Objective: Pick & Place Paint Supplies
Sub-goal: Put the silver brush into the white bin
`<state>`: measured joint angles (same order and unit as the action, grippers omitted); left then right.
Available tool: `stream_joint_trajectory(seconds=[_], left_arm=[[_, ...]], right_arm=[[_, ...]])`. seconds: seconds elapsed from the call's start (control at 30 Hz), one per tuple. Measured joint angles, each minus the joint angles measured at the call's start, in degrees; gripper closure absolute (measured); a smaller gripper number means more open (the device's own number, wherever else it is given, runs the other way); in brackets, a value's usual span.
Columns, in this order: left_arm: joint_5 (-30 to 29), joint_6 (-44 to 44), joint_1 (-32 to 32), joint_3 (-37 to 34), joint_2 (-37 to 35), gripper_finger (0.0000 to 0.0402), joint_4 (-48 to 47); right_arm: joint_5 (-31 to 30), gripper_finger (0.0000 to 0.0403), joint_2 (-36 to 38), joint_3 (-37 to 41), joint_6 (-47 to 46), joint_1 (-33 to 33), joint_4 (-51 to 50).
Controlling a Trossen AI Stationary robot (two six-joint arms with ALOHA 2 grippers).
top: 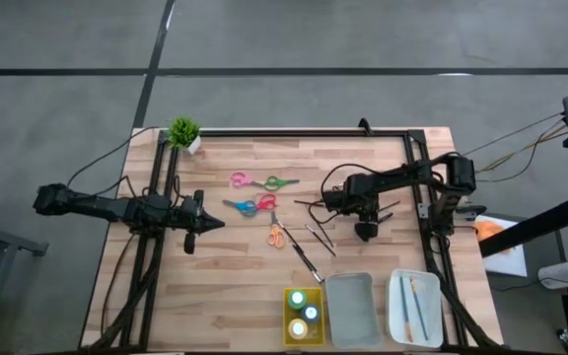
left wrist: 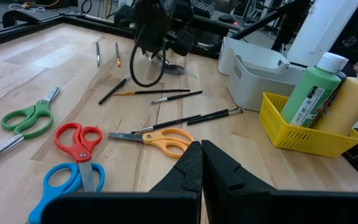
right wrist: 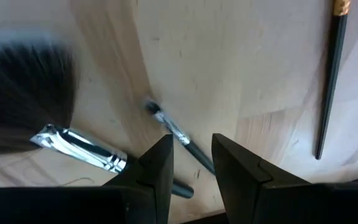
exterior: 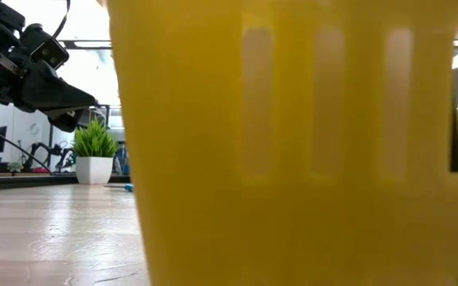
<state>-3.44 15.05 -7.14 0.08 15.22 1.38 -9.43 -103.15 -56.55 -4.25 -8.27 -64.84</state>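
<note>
- Beside the grey tray, along the table's near edge, sits the yellow tray with three paint bottles standing in it (the left wrist view shows a green bottle and a yellow bottle upright in that basket).
- On the grey tray's other side lies the white tray, holding thin long brushes.
- Farther from the grey tray, toward the table's middle, the right gripper points down at the wooden table; its fingers stand partly apart with a thin brush lying on the wood between them, and I cannot tell whether they touch it.
- Just beside that brush, in the right wrist view, lies a stubby dark brush with a shiny ferrule and a broad head of dark bristles.
- Between the grey tray and the scissors, more loose brushes lie on the wood.
- Orange scissors lie nearest the grey tray; the red and blue pair and the pink and green pair lie beyond them.
- Well to the left of the grey tray, the left gripper hovers with its fingers pressed together, holding nothing.
- At the far left corner stands a small potted plant.
</note>
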Motion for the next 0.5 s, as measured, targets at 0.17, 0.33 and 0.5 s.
stream_joint_trajectory(seconds=[0.17,0.33,0.5], left_arm=[[0.0,0.0,0.0,0.0,0.0,0.0401,0.0],[0.0,0.0,0.0,0.0,0.0,0.0401,0.0],[0.0,0.0,0.0,0.0,0.0,0.0401,0.0]], right_arm=[[-0.1,0.0297,0.0,0.5,0.0,0.0,1.6],[-0.1,0.0297,0.0,1.2,0.0,0.0,3.7],[0.9,0.0302,0.0,1.2,-1.2,0.0,4.0]])
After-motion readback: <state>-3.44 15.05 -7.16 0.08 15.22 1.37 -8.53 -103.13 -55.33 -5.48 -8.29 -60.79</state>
